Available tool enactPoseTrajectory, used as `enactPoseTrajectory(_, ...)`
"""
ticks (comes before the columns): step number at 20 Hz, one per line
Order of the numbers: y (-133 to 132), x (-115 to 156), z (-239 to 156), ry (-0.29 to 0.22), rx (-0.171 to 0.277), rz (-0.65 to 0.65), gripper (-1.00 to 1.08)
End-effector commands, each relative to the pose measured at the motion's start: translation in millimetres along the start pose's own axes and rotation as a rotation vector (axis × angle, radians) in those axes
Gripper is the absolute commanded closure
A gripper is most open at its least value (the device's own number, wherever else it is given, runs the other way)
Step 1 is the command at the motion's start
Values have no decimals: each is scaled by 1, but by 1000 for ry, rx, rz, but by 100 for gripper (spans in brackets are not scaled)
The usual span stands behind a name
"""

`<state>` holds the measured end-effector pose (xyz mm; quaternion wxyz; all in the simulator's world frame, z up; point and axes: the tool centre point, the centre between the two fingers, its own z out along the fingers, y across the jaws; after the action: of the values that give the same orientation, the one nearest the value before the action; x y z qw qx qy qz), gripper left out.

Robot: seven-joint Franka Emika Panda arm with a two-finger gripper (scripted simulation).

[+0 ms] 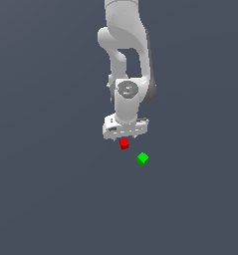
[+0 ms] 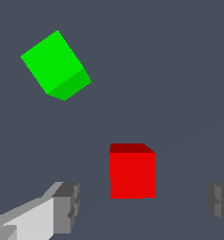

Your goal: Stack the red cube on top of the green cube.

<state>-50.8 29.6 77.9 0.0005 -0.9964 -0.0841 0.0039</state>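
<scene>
The red cube [image 1: 124, 144] rests on the dark grey floor just under my white gripper [image 1: 124, 138]. In the wrist view the red cube [image 2: 132, 171] lies between the two grey fingertips [image 2: 66, 206], which stand wide apart and do not touch it. The gripper [image 2: 144, 206] is open and empty. The green cube [image 1: 143, 159] sits on the floor a short way toward the exterior view's right and nearer the camera, turned at an angle. It also shows in the wrist view [image 2: 55, 65], apart from the red cube.
The white arm [image 1: 128, 55] rises straight above the gripper. The flat dark grey floor [image 1: 51, 189] spreads all around the two cubes.
</scene>
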Motion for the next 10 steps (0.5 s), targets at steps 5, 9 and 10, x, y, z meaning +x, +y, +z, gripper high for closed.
enactPoseTrajectory(5,-2,-3,8,8,-1,-14,-92)
enactPoseTrajectory(9,-2,-3,10,6,-1,-12,-92)
enactPoseTrajectory(10,-1,-3,12,6,-1,-12,-92)
